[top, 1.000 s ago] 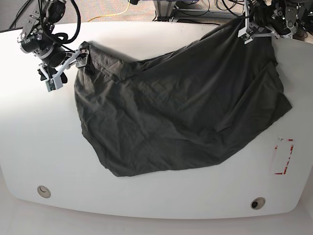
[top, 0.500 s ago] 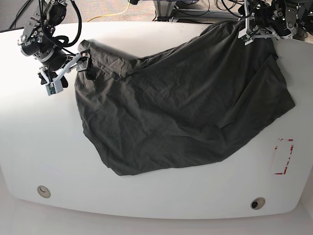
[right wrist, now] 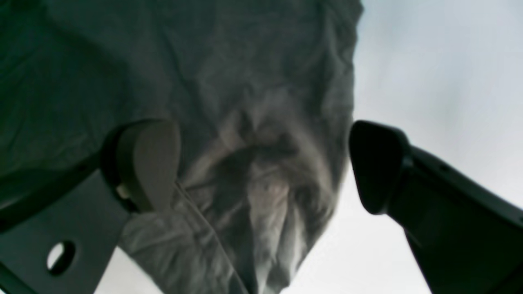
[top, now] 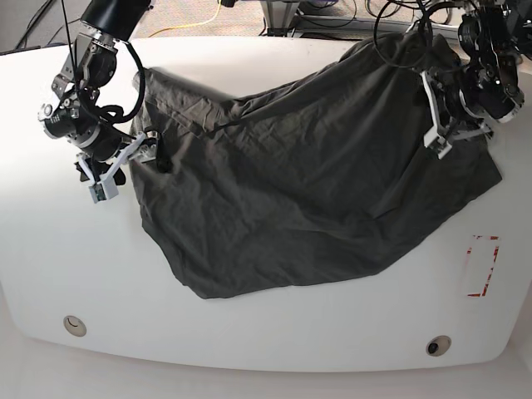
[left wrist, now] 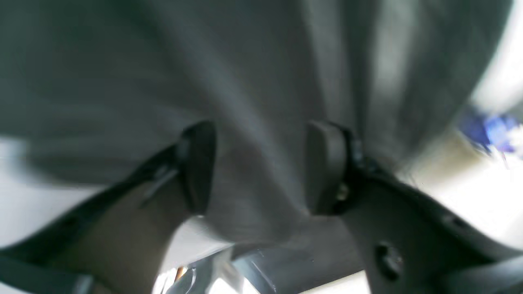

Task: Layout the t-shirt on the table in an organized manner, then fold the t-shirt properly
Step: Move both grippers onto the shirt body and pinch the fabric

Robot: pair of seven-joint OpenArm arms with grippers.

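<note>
charcoal cloth of the t-shirt [top: 307, 183] lies spread and creased across the white counter [top: 66, 258], its lower edge running to a blunt point toward the front, its far edge near the counter's back rim. in the left wrist view the left gripper [left wrist: 261, 167] has its jaws partly apart with a blurred fold of the t-shirt between them; whether they pinch it i cannot tell. the right gripper [right wrist: 265, 163] stands with jaws wide apart, a bunched corner of cloth lying between them, ungripped. in the base view the left arm hangs over the shirt's right side, the right arm at its left edge.
</note>
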